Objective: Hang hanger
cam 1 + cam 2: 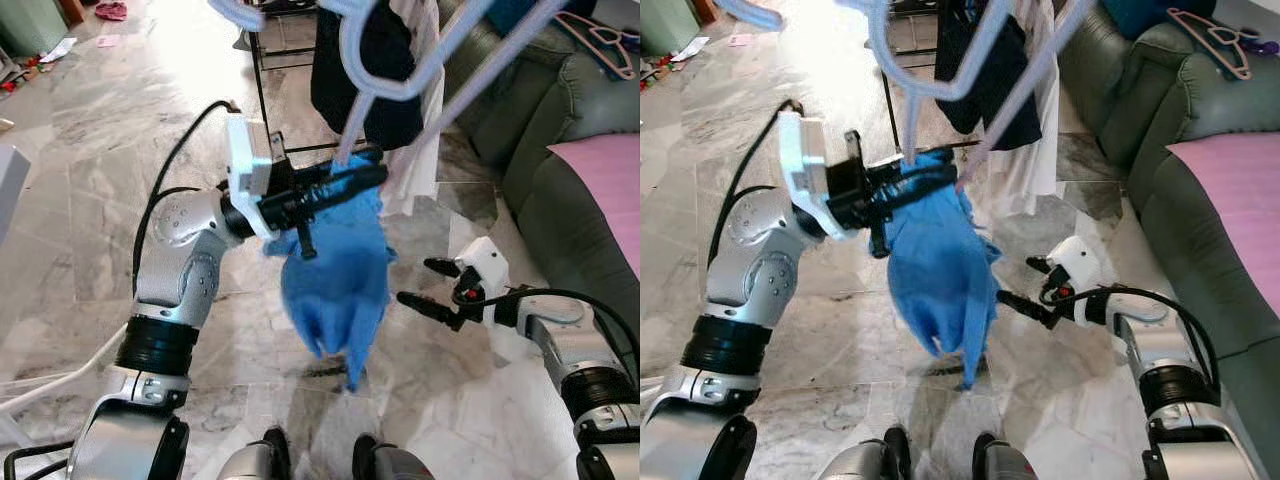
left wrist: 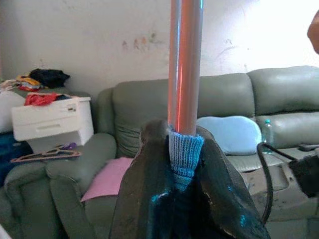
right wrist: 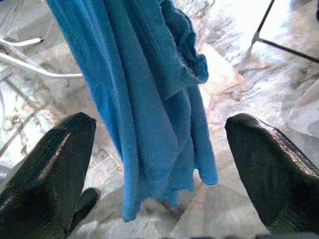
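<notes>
Left gripper [image 1: 340, 183]: raised at centre, fingers clamped tight on the hanger [image 1: 375, 85] and the top of the blue cloth [image 1: 340, 275].
Hanger: pale, tilting up and away from the grip, near the dark clothes [image 1: 365, 60] on the rack [image 1: 275, 60].
Blue cloth: dangles straight down over the marble floor [image 1: 90, 200].
Right gripper [image 1: 432, 288]: low on the right, fingers spread wide, just beside the cloth, holding nothing.
Sofa [image 1: 560, 150]: far right, green.

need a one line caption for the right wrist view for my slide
Right hand open, fingers spread either side of a hanging blue knit garment, marble floor beneath.
</notes>
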You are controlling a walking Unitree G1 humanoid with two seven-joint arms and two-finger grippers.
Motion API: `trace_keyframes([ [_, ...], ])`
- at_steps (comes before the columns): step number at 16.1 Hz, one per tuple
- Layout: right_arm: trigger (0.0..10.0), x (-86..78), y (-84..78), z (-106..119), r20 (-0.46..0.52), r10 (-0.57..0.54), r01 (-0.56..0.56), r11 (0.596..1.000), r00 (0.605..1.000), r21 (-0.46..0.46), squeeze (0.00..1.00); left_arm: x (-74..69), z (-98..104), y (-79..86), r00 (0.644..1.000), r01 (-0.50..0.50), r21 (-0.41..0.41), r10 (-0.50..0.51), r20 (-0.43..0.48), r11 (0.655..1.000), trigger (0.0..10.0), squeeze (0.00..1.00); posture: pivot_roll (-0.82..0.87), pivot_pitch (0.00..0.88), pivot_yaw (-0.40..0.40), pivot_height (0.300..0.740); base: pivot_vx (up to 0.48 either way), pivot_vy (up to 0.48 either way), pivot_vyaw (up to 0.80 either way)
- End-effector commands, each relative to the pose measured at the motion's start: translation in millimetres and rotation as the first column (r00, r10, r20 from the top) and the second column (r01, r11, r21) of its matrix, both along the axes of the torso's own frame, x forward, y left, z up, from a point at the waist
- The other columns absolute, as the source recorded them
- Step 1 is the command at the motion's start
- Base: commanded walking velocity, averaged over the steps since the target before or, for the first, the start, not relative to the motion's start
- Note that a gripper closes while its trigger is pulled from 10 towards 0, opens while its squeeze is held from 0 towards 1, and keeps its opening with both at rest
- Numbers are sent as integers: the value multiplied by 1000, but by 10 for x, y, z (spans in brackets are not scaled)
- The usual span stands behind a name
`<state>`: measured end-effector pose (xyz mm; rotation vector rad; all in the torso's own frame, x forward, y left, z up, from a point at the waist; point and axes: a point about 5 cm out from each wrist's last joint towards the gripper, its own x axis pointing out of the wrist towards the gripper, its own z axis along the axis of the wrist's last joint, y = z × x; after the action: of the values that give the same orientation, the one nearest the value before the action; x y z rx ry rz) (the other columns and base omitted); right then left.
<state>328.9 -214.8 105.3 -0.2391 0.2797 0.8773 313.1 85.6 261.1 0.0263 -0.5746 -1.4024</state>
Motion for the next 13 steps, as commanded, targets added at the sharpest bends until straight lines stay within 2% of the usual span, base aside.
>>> trace_keyframes([
  [1, 10000, -15, 28, -36, -17, 35, -35, 999, 999, -15, 0, -67, 88, -17, 998, 34, -6, -34, 46, 999, 0, 0, -146, 228, 24, 740, 0, 0, 0],
  [4, 10000, 23, 91, -27, -24, 82, -83, 995, 996, -46, 0, -112, 100, -17, 997, 67, 11, -67, 43, 998, 0, 0, -139, 230, 19, 740, 0, 0, 0],
  [7, 10000, 93, 37, 126, 8, 86, -86, 996, 996, -38, 0, -127, 96, 7, 997, 75, 23, -76, 33, 997, 0, 0, -130, 228, 13, 740, 0, 0, 0],
  [9, 10000, 86, 33, 95, 1, 85, -85, 995, 996, -42, 0, -156, 132, -12, 995, 96, 15, -96, 35, 995, 0, 0, -130, 228, 12, 740, 0, 0, 0],
  [10, 4627, 73, 66, 51, -9, 91, -91, 995, 996, -39, 0, -185, 166, -38, 993, 112, 11, -112, 41, 994, 0, 0, -128, 226, 12, 740, 0, 0, 0],
  [11, 4196, 71, 104, 34, -15, 99, -99, 995, 995, -26, 0, -194, 187, -51, 992, 115, 2, -115, 45, 993, 0, 0, -129, 225, 10, 740, 0, 0, 0],
  [12, 10000, 72, 198, 25, -18, 126, -126, 992, 992, 0, 0, -182, 191, -54, 993, 111, -1, -111, 47, 994, 0, 0, -129, 225, 10, 740, 0, 0, 0],
  [13, 10000, 75, 246, 32, -10, 139, -139, 990, 990, 10, 0, -169, 183, -50, 993, 106, 4, -107, 47, 994, 0, 0, -129, 225, 10, 740, 0, 0, 0],
])
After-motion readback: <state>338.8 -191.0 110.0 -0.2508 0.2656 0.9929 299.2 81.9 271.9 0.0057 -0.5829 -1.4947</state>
